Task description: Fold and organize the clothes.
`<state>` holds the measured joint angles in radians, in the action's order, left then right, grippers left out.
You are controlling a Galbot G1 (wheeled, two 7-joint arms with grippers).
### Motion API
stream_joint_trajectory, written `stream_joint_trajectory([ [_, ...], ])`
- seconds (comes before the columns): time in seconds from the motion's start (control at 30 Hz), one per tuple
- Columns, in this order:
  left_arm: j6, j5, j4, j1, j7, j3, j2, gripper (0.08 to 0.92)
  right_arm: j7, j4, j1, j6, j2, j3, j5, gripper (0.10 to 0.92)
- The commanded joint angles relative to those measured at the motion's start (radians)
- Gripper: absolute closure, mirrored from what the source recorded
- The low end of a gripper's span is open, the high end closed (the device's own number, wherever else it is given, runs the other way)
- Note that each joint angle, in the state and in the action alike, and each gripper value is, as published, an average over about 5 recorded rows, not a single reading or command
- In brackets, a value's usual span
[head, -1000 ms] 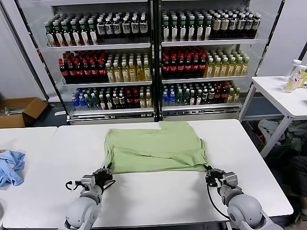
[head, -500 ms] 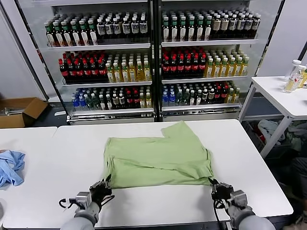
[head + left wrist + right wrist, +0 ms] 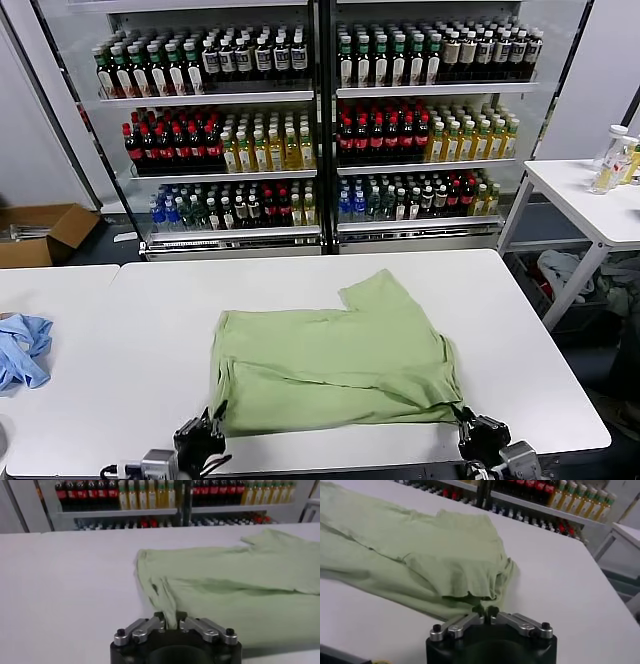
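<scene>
The left pincer (image 3: pixel 169 622) sits at the near edge of the white surface (image 3: pixel 120 340), its two metal fingers starting to part around a thin pinch of the light green shirt (image 3: pixel 335 360) at the shirt's near left corner. In the head view this left pincer (image 3: pixel 205 435) shows only partly at the lower border. The right pincer (image 3: pixel 485 615) is likewise letting go of the shirt (image 3: pixel 420 555), its fingers parting from a fold of cloth at the near right corner; the head view shows the right pincer (image 3: pixel 478 432) low at the frame's edge, so its fingers are hard to make out there.

Between the two pincers the shirt (image 3: pixel 235 580) lies flat on the surface, folded into a wide band, with one sleeve sticking out toward the far side. Its near hem runs just inside the surface's front edge.

A light blue garment (image 3: pixel 22 348) lies crumpled well apart, far to the left. Beyond the surface stand glass-fronted coolers (image 3: pixel 320 120) full of bottles, and a cardboard box (image 3: pixel 40 232) rests on the floor at the left.
</scene>
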<state>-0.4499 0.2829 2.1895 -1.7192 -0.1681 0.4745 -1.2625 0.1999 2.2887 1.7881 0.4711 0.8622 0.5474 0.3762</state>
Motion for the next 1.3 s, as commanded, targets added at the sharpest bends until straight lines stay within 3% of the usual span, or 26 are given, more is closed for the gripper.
stream_joint_trajectory([
  [0.03,0.003,-0.045,0.137,-0.099,-0.004,0.046,0.013,0.686,0.008,0.079,0.028,-0.038,-0.006,0.057,-0.003,0.69],
  [0.3,0.036,0.082,0.022,0.117,-0.058,0.053,0.096,0.46,0.052,-0.019,-0.262,-0.035,-0.016,-0.027,0.162,0.456],
  [0.6,-0.005,0.166,-0.232,0.429,-0.1,-0.043,0.154,0.214,0.133,-0.345,-0.805,0.074,0.064,-0.307,0.284,0.223],
  [0.97,-0.066,0.202,-0.466,0.692,-0.12,-0.18,0.167,0.177,0.131,-0.693,-1.149,0.108,0.182,-0.539,0.297,0.202],
  [1.3,-0.108,0.219,-0.597,0.792,-0.12,-0.246,0.138,0.177,0.118,-0.963,-1.319,0.107,0.272,-0.628,0.297,0.202],
])
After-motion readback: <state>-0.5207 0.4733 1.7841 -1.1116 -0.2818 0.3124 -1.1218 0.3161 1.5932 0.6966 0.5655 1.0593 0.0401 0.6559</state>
